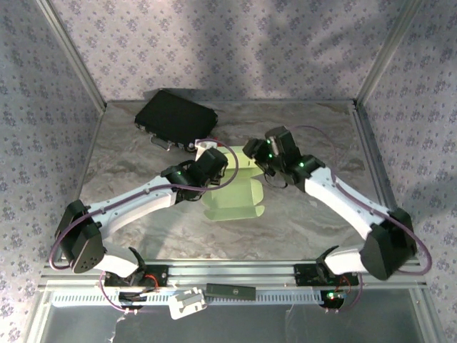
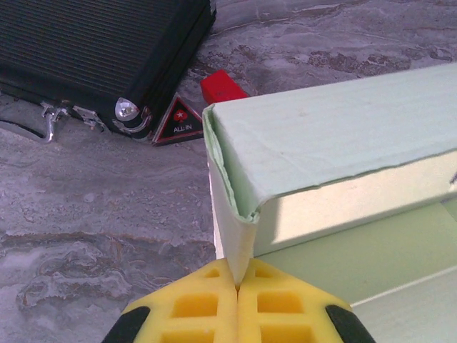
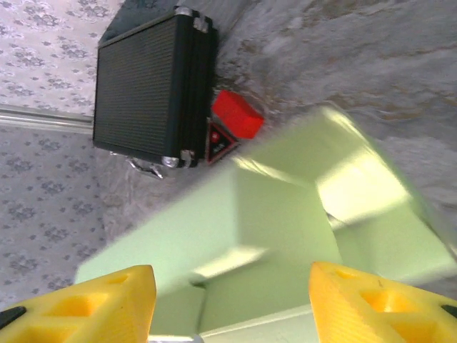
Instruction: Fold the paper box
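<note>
The paper box [image 1: 239,187] is pale light-green cardboard, partly folded, lying mid-table between the two arms. In the left wrist view its raised wall and folded top flap [image 2: 335,143] stand up, and my left gripper [image 2: 237,287] is shut on the wall's lower corner, the yellow pads pressed together on the card. My right gripper [image 3: 232,304] is open, its yellow fingers [image 3: 86,304] wide apart just above the box's green panels [image 3: 235,214], which look blurred. From above, the right gripper [image 1: 258,151] hovers at the box's far right edge and the left gripper [image 1: 214,166] at its far left edge.
A black case [image 1: 175,118] with metal latches lies at the back left, close behind the box. A small red block [image 2: 223,86] and a triangular "ALL IN" tag [image 2: 178,121] sit beside the case. Patterned walls and metal posts bound the marbled table [image 1: 321,128].
</note>
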`<action>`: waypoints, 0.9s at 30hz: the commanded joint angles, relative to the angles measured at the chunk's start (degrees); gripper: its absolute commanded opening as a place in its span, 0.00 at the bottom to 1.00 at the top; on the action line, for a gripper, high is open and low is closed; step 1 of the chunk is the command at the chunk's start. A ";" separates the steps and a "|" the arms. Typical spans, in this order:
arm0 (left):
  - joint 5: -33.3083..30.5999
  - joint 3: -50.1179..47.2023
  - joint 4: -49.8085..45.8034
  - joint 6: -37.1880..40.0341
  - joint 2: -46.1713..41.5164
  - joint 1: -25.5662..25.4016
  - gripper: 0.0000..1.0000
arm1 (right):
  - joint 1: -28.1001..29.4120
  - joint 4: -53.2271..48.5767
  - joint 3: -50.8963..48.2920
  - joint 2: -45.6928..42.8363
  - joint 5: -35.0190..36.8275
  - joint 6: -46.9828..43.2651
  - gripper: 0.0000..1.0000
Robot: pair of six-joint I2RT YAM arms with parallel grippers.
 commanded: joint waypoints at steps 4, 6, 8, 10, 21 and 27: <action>-0.95 2.41 0.83 0.37 0.18 -0.38 0.00 | 3.48 0.22 -9.30 -10.45 9.59 -2.68 0.61; -0.97 2.66 0.91 0.46 0.41 -0.33 0.00 | 4.30 1.52 -11.24 -10.42 9.54 -2.66 0.61; -0.94 2.83 0.86 0.62 0.66 -0.35 0.00 | 4.44 2.85 -12.59 -9.49 9.48 -2.11 0.60; -0.98 3.32 0.57 0.72 0.86 -0.33 0.00 | 4.39 3.91 -13.14 -8.00 9.26 -1.78 0.60; -0.68 3.51 0.07 0.95 0.15 -0.35 0.00 | 2.46 9.77 -12.63 -0.06 7.30 -2.57 0.55; -0.94 3.86 -0.40 1.17 0.09 -0.40 0.00 | 2.26 8.82 -11.98 0.88 7.99 -2.61 0.54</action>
